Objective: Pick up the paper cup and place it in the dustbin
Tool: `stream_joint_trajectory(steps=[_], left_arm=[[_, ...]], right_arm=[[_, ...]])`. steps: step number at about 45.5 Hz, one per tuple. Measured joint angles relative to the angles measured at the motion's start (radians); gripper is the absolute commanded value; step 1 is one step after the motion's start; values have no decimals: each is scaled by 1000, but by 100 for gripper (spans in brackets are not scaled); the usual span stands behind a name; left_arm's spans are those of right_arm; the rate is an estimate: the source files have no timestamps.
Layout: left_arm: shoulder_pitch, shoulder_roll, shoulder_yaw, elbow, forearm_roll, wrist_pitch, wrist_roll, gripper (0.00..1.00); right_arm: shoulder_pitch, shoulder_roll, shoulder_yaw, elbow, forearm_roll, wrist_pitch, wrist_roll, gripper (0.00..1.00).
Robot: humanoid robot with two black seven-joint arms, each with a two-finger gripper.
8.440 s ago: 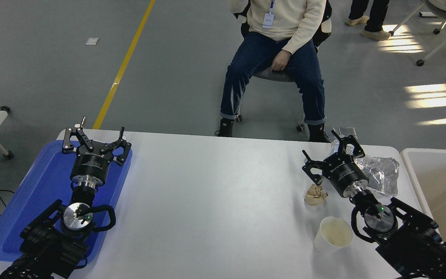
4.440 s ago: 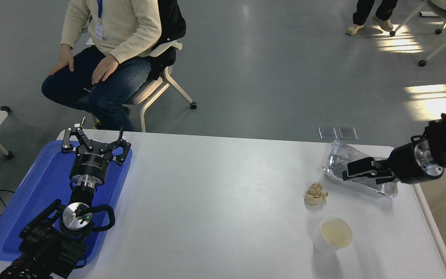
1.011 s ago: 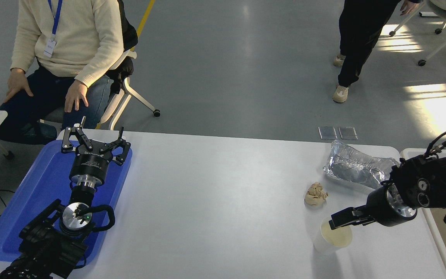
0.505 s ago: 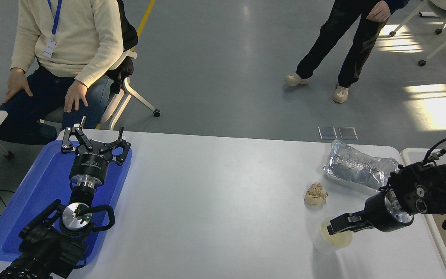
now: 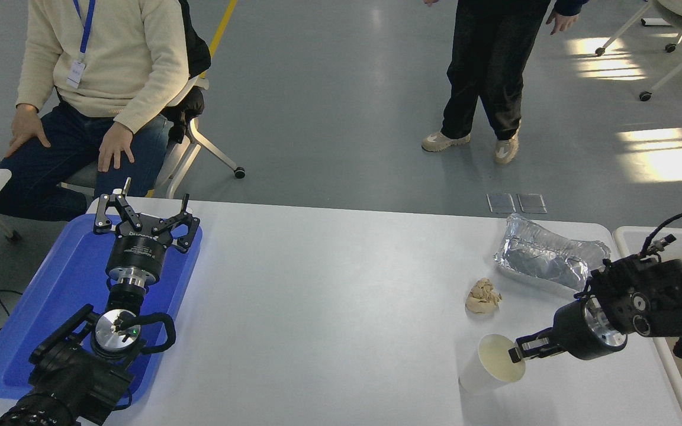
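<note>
The left gripper [image 5: 142, 214] hangs spread open over the blue tray [image 5: 51, 296] at the table's [image 5: 329, 296] left edge. Near the front right corner, the paper cup [image 5: 491, 368] tilts, its rim pinched by the right gripper [image 5: 521, 350]. The dustbin [image 5: 634, 236] sits beyond the right edge.

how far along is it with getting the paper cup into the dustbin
Early stage. Reaching looks done: the right pincer is at the rim of the paper cup, which stands tilted on the table. A firm grip is not clear from this view. Left to do: lifting the cup, carrying it right to the dustbin and releasing. The left pincer sits open over the blue tray.
</note>
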Motion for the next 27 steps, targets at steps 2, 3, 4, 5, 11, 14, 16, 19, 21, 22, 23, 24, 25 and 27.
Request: stream_joint_trajectory(steps=[2, 3, 4, 5, 11, 14, 16, 19, 21, 22, 23, 24, 25, 27], left_arm=[[0, 0, 0, 0, 0, 0, 0, 100], [0, 0, 0, 0, 0, 0, 0, 100], [0, 0, 0, 0, 0, 0, 0, 100], [0, 0, 0, 0, 0, 0, 0, 100], [0, 0, 0, 0, 1, 0, 0, 100], [0, 0, 0, 0, 1, 0, 0, 100], [0, 0, 0, 0, 1, 0, 0, 100], [0, 0, 0, 0, 1, 0, 0, 100], [0, 0, 0, 0, 1, 0, 0, 100], [0, 0, 0, 0, 1, 0, 0, 100], [0, 0, 0, 0, 1, 0, 0, 100], [0, 0, 0, 0, 1, 0, 0, 100], [0, 0, 0, 0, 1, 0, 0, 100], [0, 0, 0, 0, 1, 0, 0, 100]], right_arm=[[3, -1, 0, 2, 0, 0, 0, 0], [7, -3, -1, 4, 0, 0, 0, 0], [11, -5, -1, 5, 0, 0, 0, 0], [15, -6, -1, 7, 0, 0, 0, 0], [52, -21, -6, 31, 4, 3, 1, 0], [85, -30, -16, 52, 8, 7, 1, 0], [113, -37, -28, 70, 11, 9, 1, 0], [157, -44, -48, 97, 13, 12, 0, 0], [197, -50, -67, 120, 15, 16, 0, 0], [216, -53, -76, 131, 16, 19, 0, 0], [243, -56, -89, 147, 18, 24, 0, 0], [260, -58, -98, 157, 20, 27, 0, 0], [279, -60, -107, 168, 22, 31, 0, 0], [326, -64, -128, 194, 30, 41, 0, 0]])
